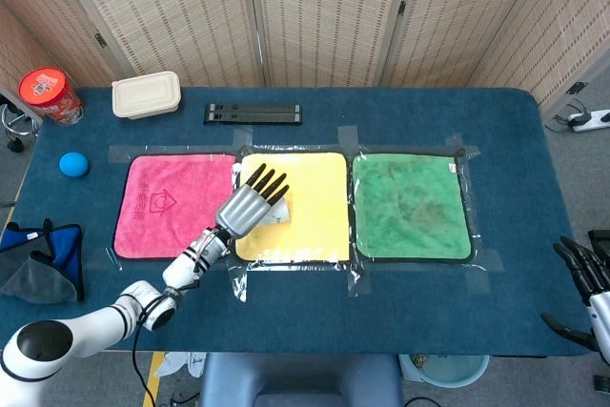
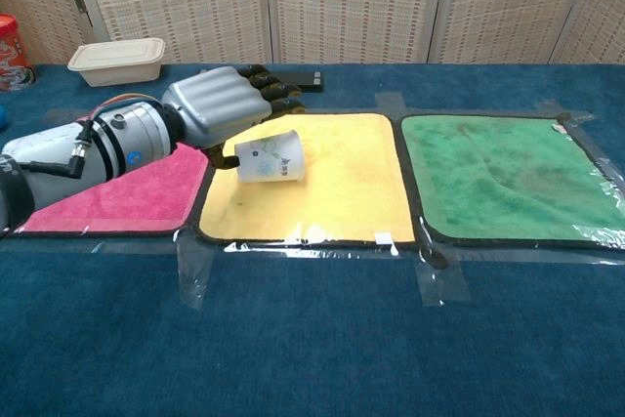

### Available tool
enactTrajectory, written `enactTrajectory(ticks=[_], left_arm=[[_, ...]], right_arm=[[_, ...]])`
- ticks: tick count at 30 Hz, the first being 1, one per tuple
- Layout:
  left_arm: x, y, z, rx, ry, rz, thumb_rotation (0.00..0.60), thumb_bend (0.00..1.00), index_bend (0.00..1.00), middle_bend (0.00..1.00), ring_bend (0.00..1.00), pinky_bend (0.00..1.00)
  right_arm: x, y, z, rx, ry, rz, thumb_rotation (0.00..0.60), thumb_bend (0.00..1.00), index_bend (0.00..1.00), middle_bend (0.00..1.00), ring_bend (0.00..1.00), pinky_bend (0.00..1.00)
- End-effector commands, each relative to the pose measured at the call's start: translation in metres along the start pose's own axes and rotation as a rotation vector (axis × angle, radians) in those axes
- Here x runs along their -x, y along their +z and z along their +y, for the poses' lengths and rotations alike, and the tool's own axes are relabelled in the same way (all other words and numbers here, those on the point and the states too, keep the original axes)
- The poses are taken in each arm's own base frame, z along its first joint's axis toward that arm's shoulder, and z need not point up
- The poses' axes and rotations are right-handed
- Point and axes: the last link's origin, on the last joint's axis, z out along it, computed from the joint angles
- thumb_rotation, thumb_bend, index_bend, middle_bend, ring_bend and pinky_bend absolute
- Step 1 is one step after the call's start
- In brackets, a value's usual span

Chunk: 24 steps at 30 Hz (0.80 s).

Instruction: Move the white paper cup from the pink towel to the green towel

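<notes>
The white paper cup [image 2: 271, 157] lies on its side at the left part of the yellow towel [image 2: 342, 183], between the pink towel [image 2: 137, 192] and the green towel [image 2: 508, 178]. My left hand [image 2: 220, 109] reaches over the cup from the left. Its palm is above the cup, its fingers stretch past it, and its thumb touches the cup's left end. No frame shows a closed grip. In the head view the left hand [image 1: 250, 205] hides most of the cup [image 1: 279, 214]. My right hand [image 1: 586, 278] hangs off the table's right edge with its fingers apart and nothing in them.
At the back left stand a red can [image 1: 46, 94] and a beige lidded box [image 1: 146, 94]. A blue ball [image 1: 73, 164] lies left of the pink towel [image 1: 162, 207]. A black bar [image 1: 253, 113] lies behind the yellow towel [image 1: 315, 197]. Clear tape edges the towels.
</notes>
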Motion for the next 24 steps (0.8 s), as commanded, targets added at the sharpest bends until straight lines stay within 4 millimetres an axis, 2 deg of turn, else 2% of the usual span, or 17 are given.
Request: enactTrajectory(ticks=[1,7,17,24], left_arm=[[-0.009,0.008,0.008,0.009,-0.002,0.015,0.6,0.34,0.0,0.0,0.0,0.0],[-0.021,0.02,0.018,0.008,-0.012,0.025,0.6,0.34,0.0,0.0,0.0,0.0],[-0.034,0.025,0.037,0.043,-0.024,0.046,0.6,0.34,0.0,0.0,0.0,0.0],[-0.038,0.019,0.027,0.014,-0.061,0.055,0.6,0.34,0.0,0.0,0.0,0.0]], right_arm=[[0.0,-0.001,0.002,0.006,0.002,0.001,0.6,0.13,0.06,0.09,0.11,0.0],[-0.001,-0.002,0.004,0.01,0.002,0.005,0.6,0.13,0.06,0.09,0.11,0.0],[0.0,0.0,0.002,0.001,0.001,0.002,0.6,0.13,0.06,0.09,0.11,0.0],[-0.001,-0.001,0.003,0.002,0.0,0.005,0.6,0.13,0.06,0.09,0.11,0.0]])
